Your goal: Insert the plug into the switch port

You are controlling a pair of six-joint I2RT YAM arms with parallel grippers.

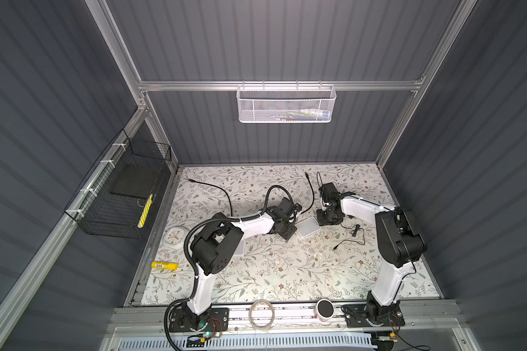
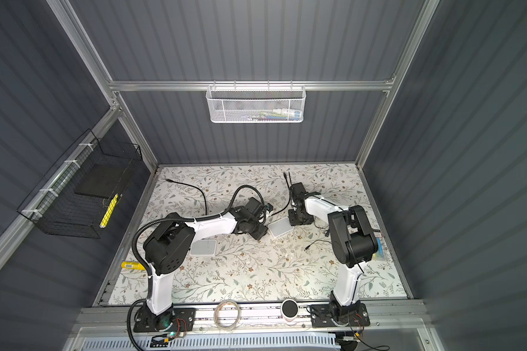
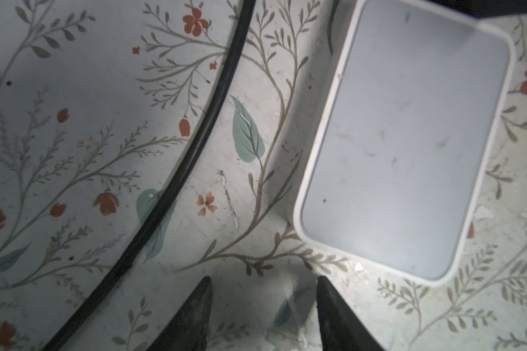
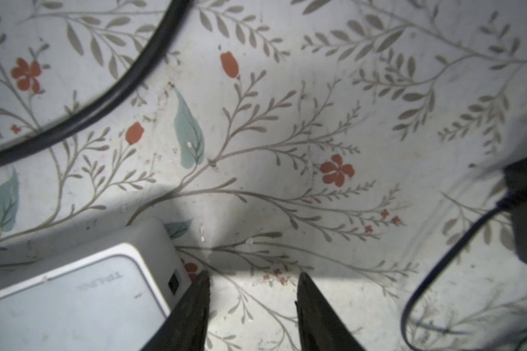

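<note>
With left pincer (image 3: 265,304) and right pincer (image 4: 253,291) both parted and empty beside the switch (image 3: 402,146), we judge no plug grasped yet; next, fetching one.

Dark grey ribbed walls (image 1: 271,45) stand inside an aluminium frame (image 1: 399,127). A white mesh basket (image 1: 262,106) hangs on the back rail (image 1: 180,86) (a black wire basket (image 1: 104,221) on the side wall). The tabletop (image 1: 286,267) has a floral pattern.

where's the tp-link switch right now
In both top views the switch lies flat near the middle of the table, between the left tool and right tool.
</note>
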